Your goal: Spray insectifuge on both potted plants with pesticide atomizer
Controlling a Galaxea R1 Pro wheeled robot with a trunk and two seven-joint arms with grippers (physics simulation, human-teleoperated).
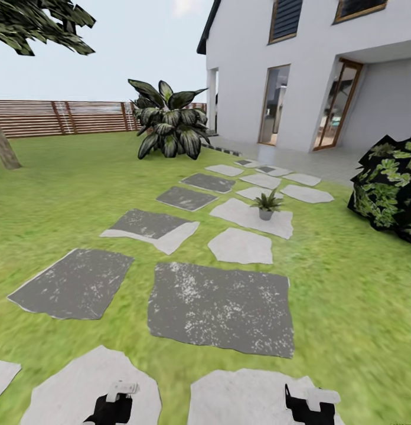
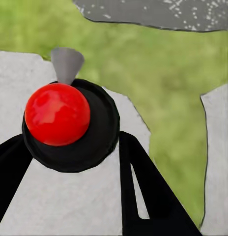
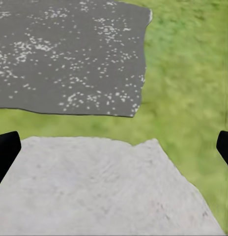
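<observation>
Both arms hang low over pale slabs point(image 1: 69, 389). The left pincer point(image 2: 70, 147) grips the red-topped atomizer point(image 2: 57, 114); the right pincer point(image 3: 114, 147) gapes wide. One potted plant point(image 1: 266, 204) stands at twelve o'clock.

A small potted plant point(image 1: 266, 205) is standing upright on a pale stepping slab point(image 1: 253, 217) amid the lawn point(image 1: 64, 177); both pincers are seemingly peeking in below.

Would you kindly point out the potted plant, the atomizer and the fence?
Potted plant point(image 1: 266, 204): head view, on its leaves just above the grey pot.
Atomizer point(image 2: 57, 114): left wrist view, on its red top.
Fence point(image 1: 64, 117): head view, on the brown slats.
</observation>
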